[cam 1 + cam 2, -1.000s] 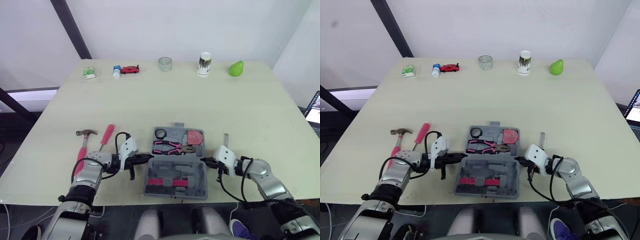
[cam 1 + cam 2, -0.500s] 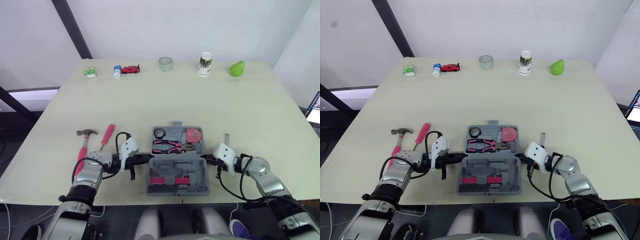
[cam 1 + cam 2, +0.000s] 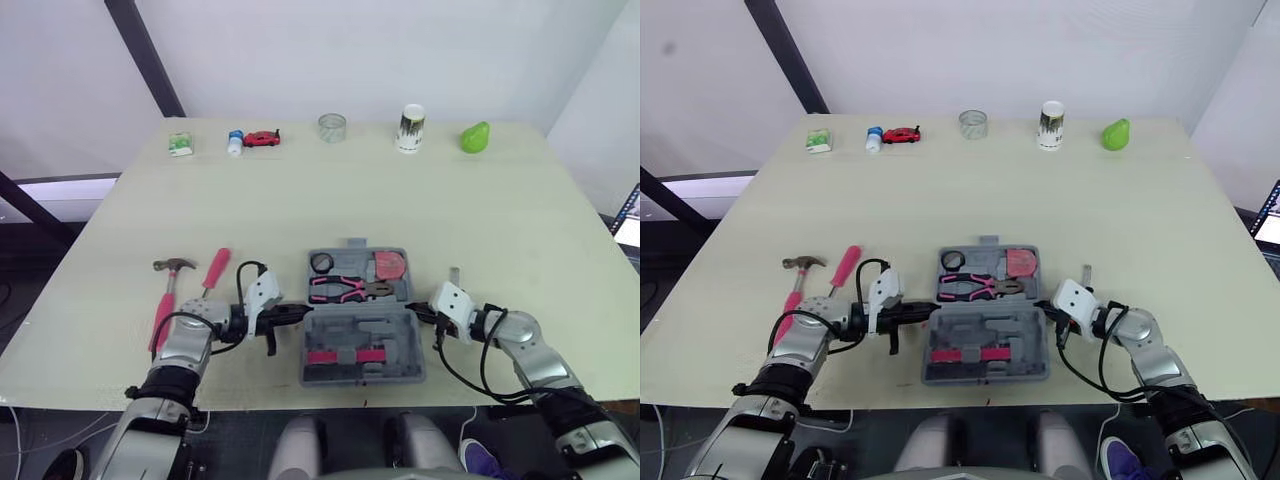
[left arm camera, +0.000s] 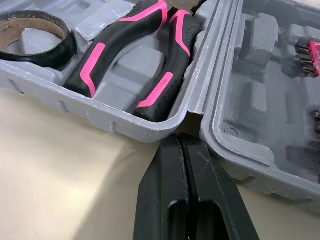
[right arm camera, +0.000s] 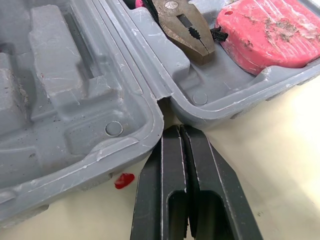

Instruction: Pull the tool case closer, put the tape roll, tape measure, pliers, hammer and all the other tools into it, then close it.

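The tool case (image 3: pixel 362 332), lying open near the front edge of the table (image 3: pixel 300 210), has slid slightly back and rightward between the left gripper (image 3: pixel 300 313) and right gripper (image 3: pixel 412 311) (both clenched empty at its hinge), so the hammer (image 3: pixel 165 300) and screwdriver (image 3: pixel 214 270) are yet to be packed.

We saw a grey tool case (image 3: pixel 362 322) on a pale cream worktop (image 3: pixel 300 210). Inside it, the pliers (image 3: pixel 345 290) had pink-and-black handles, the tape measure (image 3: pixel 390 265) was dull red and the tape roll (image 3: pixel 321 263) black. The hammer (image 3: pixel 162 305) had a pink handle and a grey metal head, and the screwdriver (image 3: pixel 214 271) was reddish pink. The left hand (image 4: pixel 180 142) and right hand (image 5: pixel 176 131) were black-fingered. Farther back we saw a red toy car (image 3: pixel 262 138), a green pear (image 3: pixel 473 137) and a white cup (image 3: pixel 410 128) with a dark pattern.
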